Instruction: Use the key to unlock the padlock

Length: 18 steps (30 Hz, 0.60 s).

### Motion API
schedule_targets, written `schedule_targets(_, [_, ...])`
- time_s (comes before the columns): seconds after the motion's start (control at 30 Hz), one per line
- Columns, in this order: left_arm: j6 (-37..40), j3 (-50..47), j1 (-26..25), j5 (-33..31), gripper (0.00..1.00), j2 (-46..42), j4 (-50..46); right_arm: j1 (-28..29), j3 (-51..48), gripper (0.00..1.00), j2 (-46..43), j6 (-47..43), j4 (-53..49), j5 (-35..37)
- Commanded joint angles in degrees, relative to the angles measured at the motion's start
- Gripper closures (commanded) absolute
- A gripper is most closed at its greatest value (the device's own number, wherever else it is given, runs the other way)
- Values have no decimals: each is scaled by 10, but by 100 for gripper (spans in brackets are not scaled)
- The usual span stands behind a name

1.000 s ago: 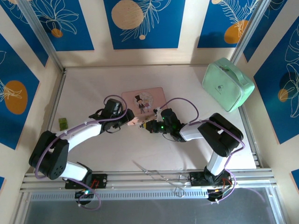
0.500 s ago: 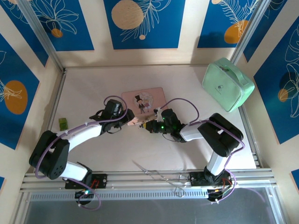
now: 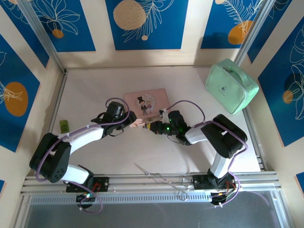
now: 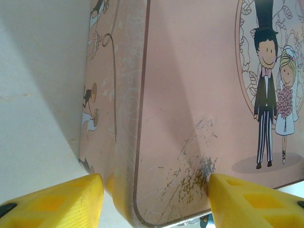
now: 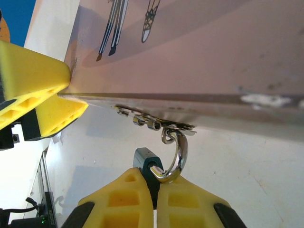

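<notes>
One table [image 3: 95, 90]: pale, walled by blue-patterned panels.
Two arms: left arm [image 3: 80, 135] and right arm [image 3: 209, 130] reach inward from the near edge and meet at the pink tin's near side.
Mint case [image 3: 231, 85]: far right corner, well apart from everything else.
Pink tin box [image 3: 146, 100]: mid-table, with a cartoon bride and groom on the lid and scuffs at its near left corner.
Left gripper [image 4: 156, 199]: clamped across the tin's near left corner, one yellow finger against the side wall and the other on the lid.
Right gripper [image 5: 156, 183]: clenched on the padlock body, yellow fingers nearly together.
Green block [image 3: 64, 126]: near the left wall, apart from both arms.
Padlock [image 5: 145, 159]: dark body pinched in the right fingers just beside the tin's front wall. Its silvery shackle [image 5: 179, 152] is hooked through the tin's hasp [image 5: 154, 123]. Whether the shackle is latched cannot be told.
</notes>
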Motion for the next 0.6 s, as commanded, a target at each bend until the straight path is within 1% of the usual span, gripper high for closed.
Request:
schedule_targets(0.0, [4,-19,10,-27,41,15,-43,-11,-14,100,30,42,-64,1])
schedule_targets(0.3, [9,-14,18,-24,42,15,-50,-18,-17,100,33,50,-74,6])
schedule_targets(0.5, [14,-9,22,-20,42,16,-53,-17,9,100,42,53,-136,3])
schedule_targets(0.57, [18,-3,23,-17,40,16,-56,-13,15,100,40,53,-154,5])
